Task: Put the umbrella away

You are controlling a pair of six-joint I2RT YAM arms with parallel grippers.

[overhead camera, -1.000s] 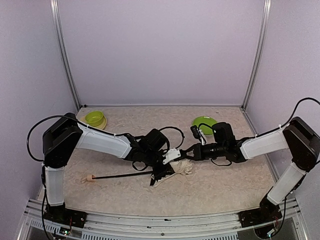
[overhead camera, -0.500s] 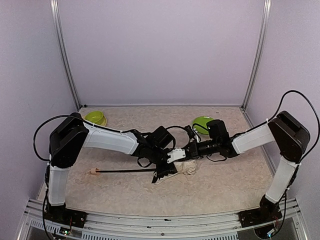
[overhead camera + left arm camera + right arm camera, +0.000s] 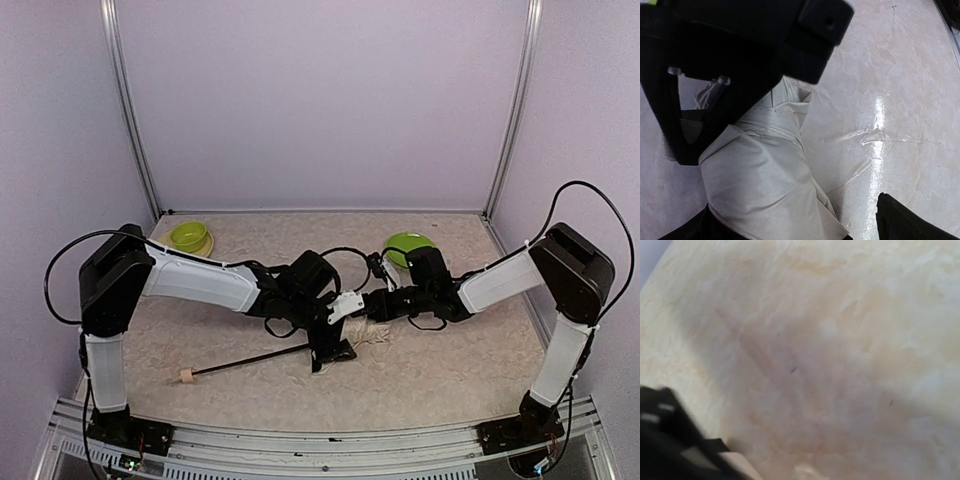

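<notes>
Green bowl (image 3: 188,237): at about 10 o'clock on the table (image 3: 450,385), well apart from the work and, by my reading, no part of it.
Knob handle (image 3: 184,376): at about 8 o'clock, lying free on the table. Nothing holds this end, so it would swing if the other end were moved.
Shaft (image 3: 255,360): extended, running from the handle toward 2 o'clock into the bundle, so the umbrella (image 3: 300,352) is not yet collapsed.
Left gripper (image 3: 332,350): pointed down over the place where shaft meets fabric. Its fingertips (image 3: 900,222) stand wide apart with cloth between them, clamping nothing, probably placed for a fresh hold.
Canopy (image 3: 760,175): a gathered cream bundle near the table's centre, loosely wrapped and creased.
Right gripper (image 3: 372,308): closed, reaching in from 3 o'clock against the far end of the canopy, likely to steady it. Whether a fold is actually pinched I cannot tell.
Green plate (image 3: 408,247): at about 1 o'clock, behind the right arm, apart from the umbrella.
Step in hand: regripping at the bundle. Shortening the shaft looks to be what remains.
</notes>
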